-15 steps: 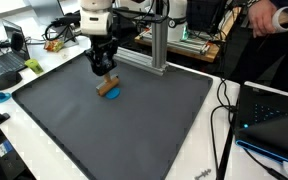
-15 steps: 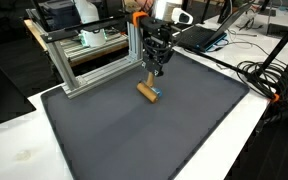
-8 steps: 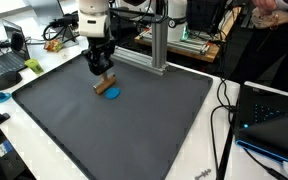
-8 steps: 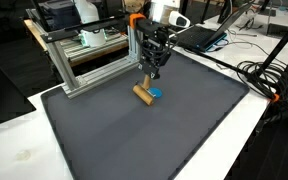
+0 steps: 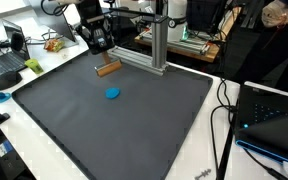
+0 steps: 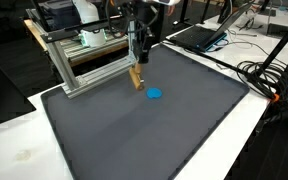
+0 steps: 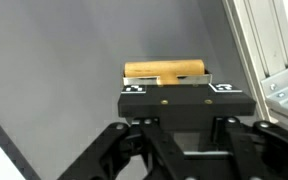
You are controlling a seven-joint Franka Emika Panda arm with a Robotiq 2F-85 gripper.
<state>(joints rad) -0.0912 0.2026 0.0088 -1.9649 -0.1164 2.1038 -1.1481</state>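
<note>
The tool is clenched on the handle of a wooden roller, with its jaws drawn as far together as the handle allows. In the wrist view the roller lies crosswise beyond the two fingertips, with only its handle between them. Its long axis runs from side to side.

The roller is short and elongated. It is tan on its lower face, with a darker orange-brown band along the upper edge. In an exterior view it hangs tilted below the tool, one end lower than the other.

The roller hangs over the far part of the dark grey mat, just beside the base of the aluminium frame. The roller does not touch the mat.

A blue disc lies flat on the mat, apart from the roller and nearer the mat's centre. The mat covers most of the white bench.
</note>
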